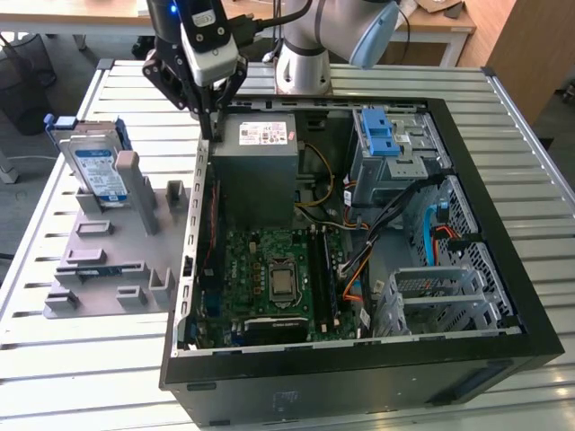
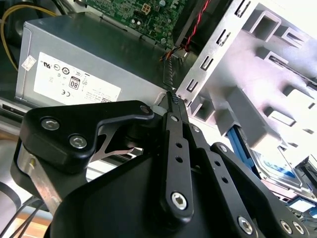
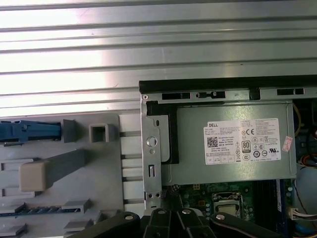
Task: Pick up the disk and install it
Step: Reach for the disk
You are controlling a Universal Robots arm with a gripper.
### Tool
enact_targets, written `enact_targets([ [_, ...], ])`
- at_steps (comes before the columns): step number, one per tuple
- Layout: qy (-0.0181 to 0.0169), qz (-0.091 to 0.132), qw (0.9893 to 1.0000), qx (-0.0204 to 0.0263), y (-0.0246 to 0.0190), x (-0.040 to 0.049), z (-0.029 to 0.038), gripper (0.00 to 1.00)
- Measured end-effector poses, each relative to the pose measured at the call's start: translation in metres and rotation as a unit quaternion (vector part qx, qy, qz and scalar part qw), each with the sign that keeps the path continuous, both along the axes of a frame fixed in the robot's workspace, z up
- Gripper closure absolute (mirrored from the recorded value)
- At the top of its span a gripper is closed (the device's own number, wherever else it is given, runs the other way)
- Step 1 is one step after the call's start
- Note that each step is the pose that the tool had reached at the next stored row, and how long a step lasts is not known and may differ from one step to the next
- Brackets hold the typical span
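Leftmost in the exterior view, propped on edge in the grey fixture tray (image 1: 101,262): the disk (image 1: 97,168), well apart from the gripper (image 1: 210,127). Further right, hovering over the side wall of the open computer case (image 1: 359,370), just beside the power supply (image 1: 257,171): the gripper, fingers (image 2: 171,130) pressed together, pinching nothing. Rightward again, inside the case, a blue plastic latch (image 1: 382,135) on the drive cage (image 1: 400,169).

PSU (image 3: 233,166) carries a white sticker (image 3: 243,141) w/ rows of small black print & round cert marks, seen in both wrist views. In the exterior view the disk (image 1: 94,162), approx 10 o'clock, bears a white-blue label (image 1: 101,172); print too small to read.
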State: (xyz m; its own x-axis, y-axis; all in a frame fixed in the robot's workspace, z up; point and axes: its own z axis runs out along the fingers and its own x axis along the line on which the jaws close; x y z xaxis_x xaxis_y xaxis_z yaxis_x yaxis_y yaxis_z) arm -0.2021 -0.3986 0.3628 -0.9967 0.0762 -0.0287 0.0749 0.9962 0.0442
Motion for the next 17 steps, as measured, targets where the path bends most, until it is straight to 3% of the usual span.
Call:
enact_targets([
  [17, 0.0000, 0.000, 1.0000, 0.0000, 0.0000, -0.0035, -0.0006, 0.89],
])
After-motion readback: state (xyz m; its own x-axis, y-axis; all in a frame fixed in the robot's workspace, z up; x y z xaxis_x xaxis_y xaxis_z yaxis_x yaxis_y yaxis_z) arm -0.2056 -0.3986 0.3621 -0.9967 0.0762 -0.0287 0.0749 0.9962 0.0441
